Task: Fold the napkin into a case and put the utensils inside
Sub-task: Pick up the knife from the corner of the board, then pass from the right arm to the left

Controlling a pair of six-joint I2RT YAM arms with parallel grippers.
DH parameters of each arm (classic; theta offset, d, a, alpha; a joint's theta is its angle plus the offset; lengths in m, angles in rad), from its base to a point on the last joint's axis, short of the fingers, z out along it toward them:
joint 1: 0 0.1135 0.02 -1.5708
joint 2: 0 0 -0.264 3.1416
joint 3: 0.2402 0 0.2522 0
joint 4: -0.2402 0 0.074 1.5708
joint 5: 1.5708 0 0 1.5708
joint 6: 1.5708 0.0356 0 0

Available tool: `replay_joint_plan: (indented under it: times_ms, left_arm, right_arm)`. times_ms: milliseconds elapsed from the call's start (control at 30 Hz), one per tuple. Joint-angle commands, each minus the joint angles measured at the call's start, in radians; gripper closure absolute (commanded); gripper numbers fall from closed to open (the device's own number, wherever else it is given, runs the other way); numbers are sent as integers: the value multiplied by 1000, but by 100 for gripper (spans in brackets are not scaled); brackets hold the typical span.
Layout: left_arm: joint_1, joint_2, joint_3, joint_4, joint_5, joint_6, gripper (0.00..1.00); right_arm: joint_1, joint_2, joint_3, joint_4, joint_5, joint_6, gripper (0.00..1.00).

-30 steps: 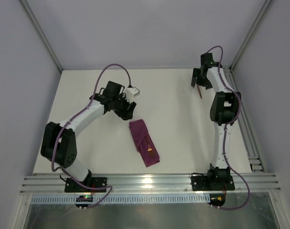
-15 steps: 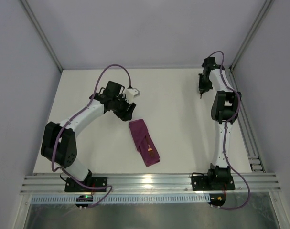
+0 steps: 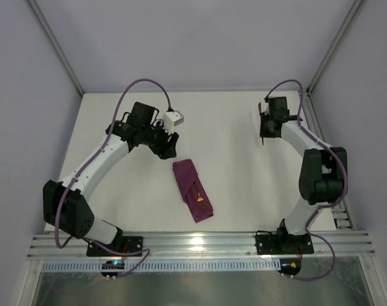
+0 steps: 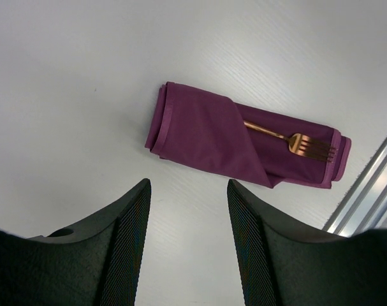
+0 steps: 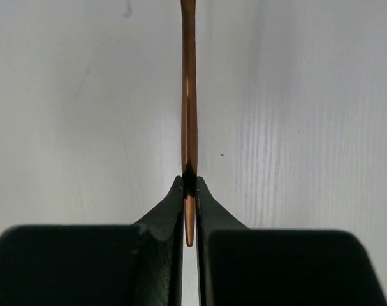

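Note:
The napkin lies folded as a narrow magenta-purple case (image 3: 192, 190) (image 4: 212, 134) in the middle of the table, its diagonal flap across it. A copper fork (image 3: 198, 199) (image 4: 295, 143) sticks out from under the flap, tines toward the near rail. My left gripper (image 3: 169, 146) (image 4: 188, 185) hangs open just beyond the case's far end, with only bare table between its fingers. At the far right, my right gripper (image 3: 264, 131) (image 5: 189, 182) is shut on the thin copper knife (image 5: 189, 95), pinching it close to one end. The rest of the knife runs straight away from the jaws.
An aluminium rail (image 3: 199, 242) (image 4: 365, 191) runs along the table's near edge, close to the case's near end. Grey walls and frame posts (image 3: 56, 51) close in the back and sides. The right arm's elbow (image 3: 324, 172) stands near the right edge.
My right gripper has gone from open to shut on the knife, and the right arm's elbow has swung out to the right. The left arm has drawn back a little; the case has not moved.

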Motion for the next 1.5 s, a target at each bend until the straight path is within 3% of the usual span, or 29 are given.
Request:
replay_joint_plan:
  times_ms: [0,233,400,600,700,1000,1233,1333,1467]
  left_arm:
    - [4,-62,50,-77,91,-5,46]
    - [3,-141,85,-129,191,-43,46]
    - [1,-250,105,-96,280,-124,42]
    - [-1,-312,158,-4,339,-256,37]
    - [1,-326,177,59,350,-336,35]
    - [1,-353,203,96,375,-391,38]
    - [3,-350,215,113,353,-422,71]
    - [3,-352,217,111,353,-419,70]
    - [3,-353,224,101,356,-411,55]
  right_arm:
    - [58,-236,-124,286,-17,79,96]
    - [288,-584,-299,534,14,223,96]
    - [546,-752,-286,634,165,335,96]
    - [866,-748,-224,810,360,324,96]
    - [969,-696,-197,887,385,297,96]
    - [1108,-602,-95,927,413,220,96]
    - [1124,-605,-109,918,423,220,96]
    - [1126,-617,-120,917,431,218,96]
    - [1124,-620,-121,904,431,218,97]
